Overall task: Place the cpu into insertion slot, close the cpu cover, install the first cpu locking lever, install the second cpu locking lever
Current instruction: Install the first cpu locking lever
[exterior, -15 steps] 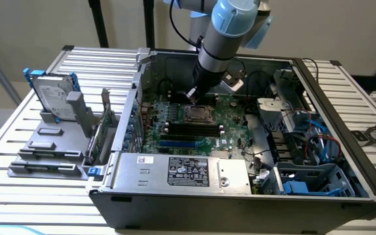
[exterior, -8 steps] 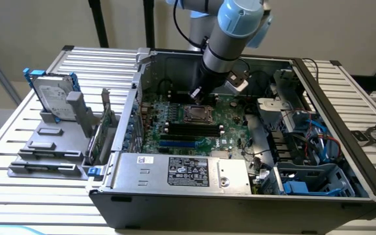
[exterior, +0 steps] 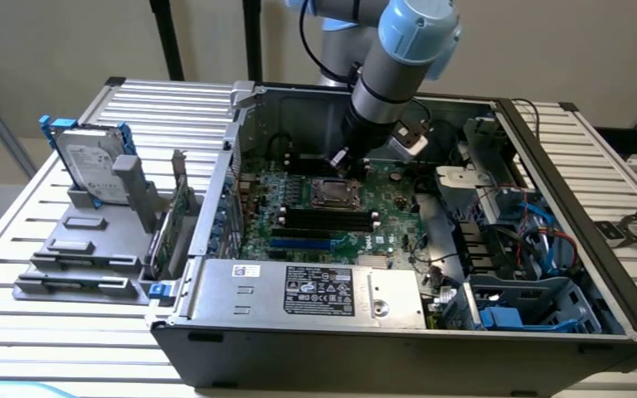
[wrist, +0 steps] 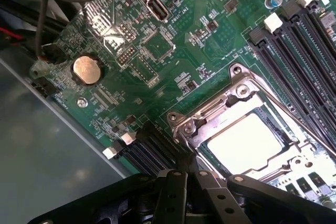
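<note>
The cpu sat in the slot under the closed cover; the tool, shut and empty, hovered beside the cover, likely to work a lever.

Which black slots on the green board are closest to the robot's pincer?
The short black slots right beside the shut pincer, next to the silver-framed CPU socket. The long black memory slots lie beyond the socket, farther away.
</note>
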Robot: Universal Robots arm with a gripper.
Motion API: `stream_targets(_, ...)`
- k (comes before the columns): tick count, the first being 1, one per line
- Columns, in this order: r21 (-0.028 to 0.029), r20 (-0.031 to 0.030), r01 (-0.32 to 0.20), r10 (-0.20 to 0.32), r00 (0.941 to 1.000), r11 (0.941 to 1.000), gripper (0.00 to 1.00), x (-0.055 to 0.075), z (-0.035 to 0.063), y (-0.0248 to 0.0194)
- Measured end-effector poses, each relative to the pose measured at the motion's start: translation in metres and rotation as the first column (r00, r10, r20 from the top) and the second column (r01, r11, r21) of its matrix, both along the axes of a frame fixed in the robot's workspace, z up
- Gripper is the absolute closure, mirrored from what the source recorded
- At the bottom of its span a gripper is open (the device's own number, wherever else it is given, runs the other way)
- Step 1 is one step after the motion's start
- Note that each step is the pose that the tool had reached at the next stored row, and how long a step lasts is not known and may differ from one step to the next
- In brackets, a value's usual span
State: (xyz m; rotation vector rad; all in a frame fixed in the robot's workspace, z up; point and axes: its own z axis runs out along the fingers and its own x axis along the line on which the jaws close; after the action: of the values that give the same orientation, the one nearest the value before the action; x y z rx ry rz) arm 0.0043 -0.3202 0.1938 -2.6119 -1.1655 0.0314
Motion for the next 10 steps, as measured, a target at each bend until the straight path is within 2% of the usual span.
stream_targets(10, 0.0003, 0.0, 0.0, 0.0, 1.0, 1.0, 0.89, 0.002, 0.0034, -0.0023)
